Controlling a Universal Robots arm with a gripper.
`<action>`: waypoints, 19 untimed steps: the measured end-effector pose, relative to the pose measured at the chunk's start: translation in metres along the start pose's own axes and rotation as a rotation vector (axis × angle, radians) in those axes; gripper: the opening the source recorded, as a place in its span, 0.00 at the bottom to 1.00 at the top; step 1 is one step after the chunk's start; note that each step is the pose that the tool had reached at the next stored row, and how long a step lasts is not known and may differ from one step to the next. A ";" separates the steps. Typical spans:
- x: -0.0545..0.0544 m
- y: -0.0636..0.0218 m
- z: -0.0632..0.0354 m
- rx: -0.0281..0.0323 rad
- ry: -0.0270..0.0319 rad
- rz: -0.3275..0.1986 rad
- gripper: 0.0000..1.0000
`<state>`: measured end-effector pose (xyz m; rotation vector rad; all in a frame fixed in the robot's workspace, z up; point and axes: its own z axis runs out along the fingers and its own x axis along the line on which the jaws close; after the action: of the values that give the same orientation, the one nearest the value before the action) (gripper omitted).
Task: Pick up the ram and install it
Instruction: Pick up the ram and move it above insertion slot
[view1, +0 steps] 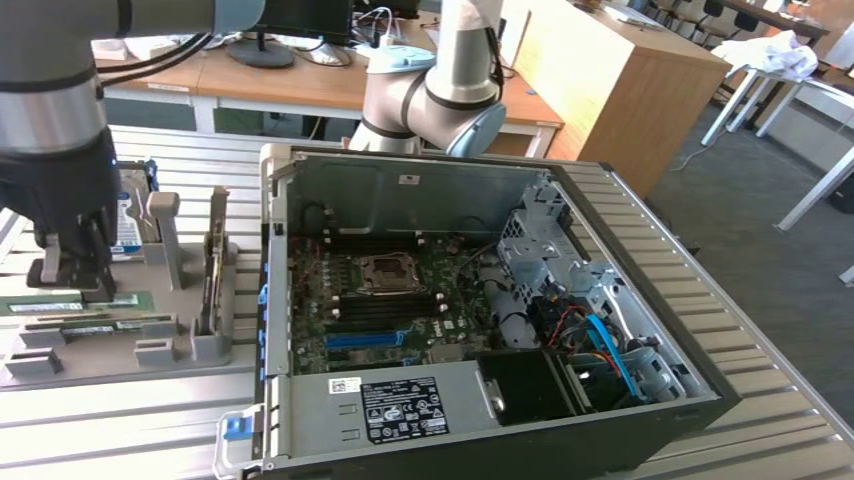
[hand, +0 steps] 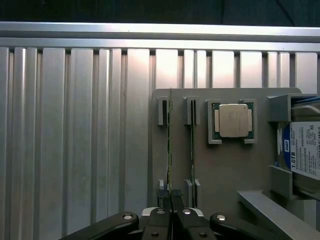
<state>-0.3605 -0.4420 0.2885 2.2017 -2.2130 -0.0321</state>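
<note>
Above the slatted worktop (hand: 75, 150), the tool (hand: 171, 204) is clenched on the ram (hand: 170, 140), which hangs on edge above the slotted posts of a grey holder tray (hand: 220, 170). A twin stick (hand: 192, 145) stands just beside it, then the CPU chip (hand: 233, 120). Pick-up looks to be the step in hand, and it seems to have lifted the ram clear of the posts. The open computer case (view1: 400, 195) lies towards the exterior view's right.

Reads green along the ram (hand: 170, 145), black on the gripper (hand: 171, 199). Silver ringed with green on the CPU chip (hand: 233, 120); plain grey on the holder (hand: 225, 170); ribbed silver stripes across the table (hand: 75, 140); blue and white on the hard drive label (hand: 306, 155); green, with one blue slot, on the motherboard (view1: 387, 305).
</note>
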 end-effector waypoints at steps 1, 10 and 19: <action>0.000 0.0001 -0.0024 0.0000 0.0001 0.000 0.11; 0.000 0.0006 -0.0204 -0.0001 0.0000 0.000 0.11; 0.000 0.0010 -0.0345 0.0000 0.0000 0.000 0.11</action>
<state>-0.3605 -0.4420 0.3230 2.2017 -2.2130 -0.0321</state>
